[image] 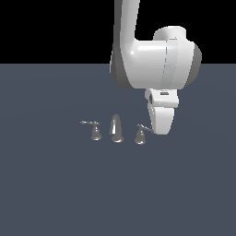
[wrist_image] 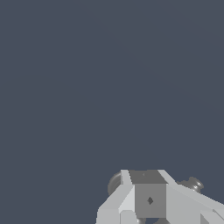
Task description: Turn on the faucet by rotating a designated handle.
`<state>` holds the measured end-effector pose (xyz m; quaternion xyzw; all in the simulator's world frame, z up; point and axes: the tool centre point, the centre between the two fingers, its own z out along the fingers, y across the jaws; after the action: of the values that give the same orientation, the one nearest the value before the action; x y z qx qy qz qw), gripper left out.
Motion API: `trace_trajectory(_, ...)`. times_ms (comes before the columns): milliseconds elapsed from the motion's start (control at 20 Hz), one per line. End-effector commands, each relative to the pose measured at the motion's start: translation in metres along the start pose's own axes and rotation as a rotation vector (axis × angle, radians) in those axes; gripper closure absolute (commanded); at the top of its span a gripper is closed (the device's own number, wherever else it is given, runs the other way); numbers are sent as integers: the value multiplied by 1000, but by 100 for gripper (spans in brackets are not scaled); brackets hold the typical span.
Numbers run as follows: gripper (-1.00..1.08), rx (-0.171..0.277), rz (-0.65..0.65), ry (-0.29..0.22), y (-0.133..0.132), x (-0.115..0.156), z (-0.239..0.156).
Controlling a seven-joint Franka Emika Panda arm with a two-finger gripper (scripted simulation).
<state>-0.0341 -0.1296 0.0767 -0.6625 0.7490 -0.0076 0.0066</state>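
Observation:
The chrome faucet stands on the dark floor as a set of three: a curved spout [image: 116, 129] in the middle and a lever handle on each side. The handle [image: 140, 134] on the exterior view's right has its thin lever pointing right. My gripper [image: 157, 130] hangs just right of that lever's tip, at or very near it. Its twin [image: 95, 131] points left. In the wrist view my gripper [wrist_image: 149, 200] looks shut with nothing between the fingers. Two chrome pieces [wrist_image: 114, 182] peek out from behind them; which parts they are I cannot tell.
The flat dark grey floor [image: 55, 184] spreads around the faucet. The white arm [image: 152, 60] comes down from above on the exterior view's right, over the handle's side.

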Motion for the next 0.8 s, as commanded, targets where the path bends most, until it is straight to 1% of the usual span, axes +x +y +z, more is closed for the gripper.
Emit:
trace_trajectory(0,108,-18,3,-1,17,-1,0)
trace_trajectory(200,108,-20,6,0,32,-3,-1)
trace_trajectory(250,108,-20,6,0,32,-3,-1)
trace_trajectory(300,108,-14,14,2,26,3,0)
trace_trajectory(750,108,-19,8,0,48,-34,-1)
